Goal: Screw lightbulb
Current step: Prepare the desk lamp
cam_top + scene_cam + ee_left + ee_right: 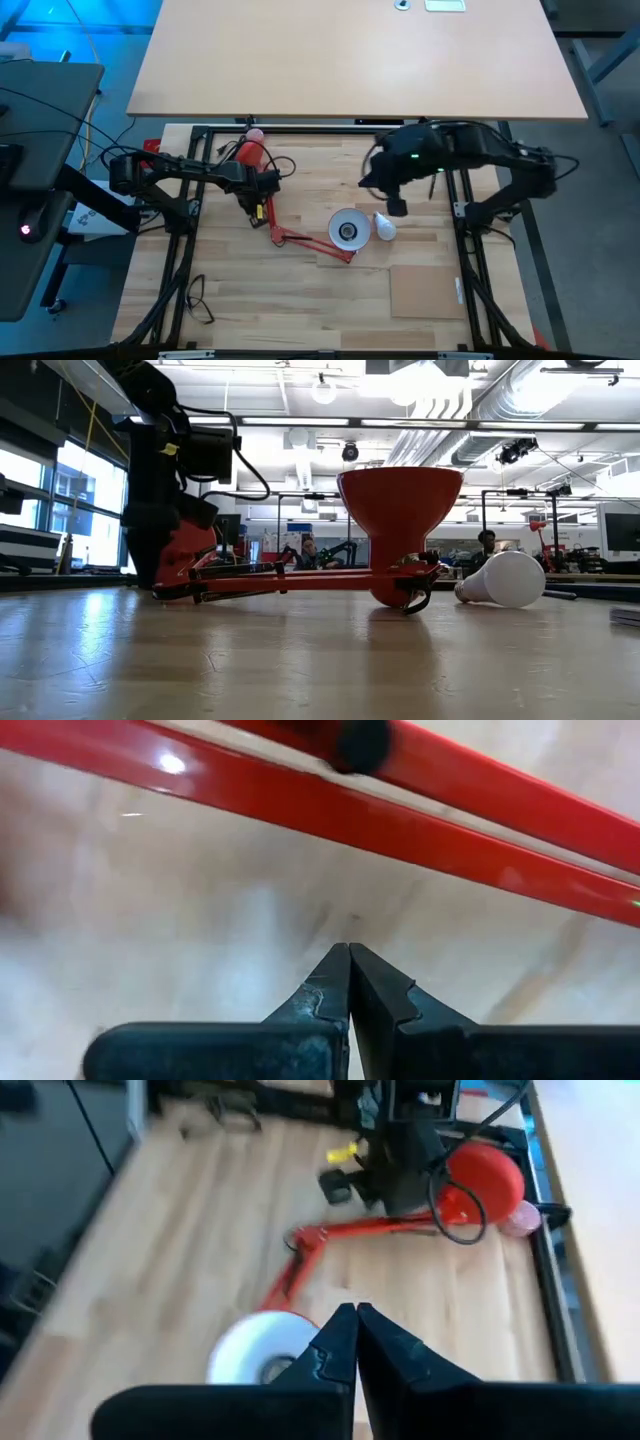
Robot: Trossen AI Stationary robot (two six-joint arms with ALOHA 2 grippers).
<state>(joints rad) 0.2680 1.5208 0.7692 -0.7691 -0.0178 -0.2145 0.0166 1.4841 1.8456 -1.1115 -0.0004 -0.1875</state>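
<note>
A red lamp lies on the wooden table, its round base (250, 155) at the far left and its jointed arm (300, 240) running toward the near side. The shade (347, 230) opens upward, white inside. The small white lightbulb (384, 227) lies on its side just right of the shade (400, 510), showing in the low view as well (505, 580). My left gripper (349, 952) is shut and points down at bare wood beside the lamp's arm (330, 815). My right gripper (397, 207) hangs shut, raised above the lightbulb, holding nothing (356, 1312).
A small pink ball (254, 133) sits at the far edge by the lamp base. A thin brown board (425, 290) lies near right, a black cord (200, 295) near left. Black frame rails (470, 270) line both sides.
</note>
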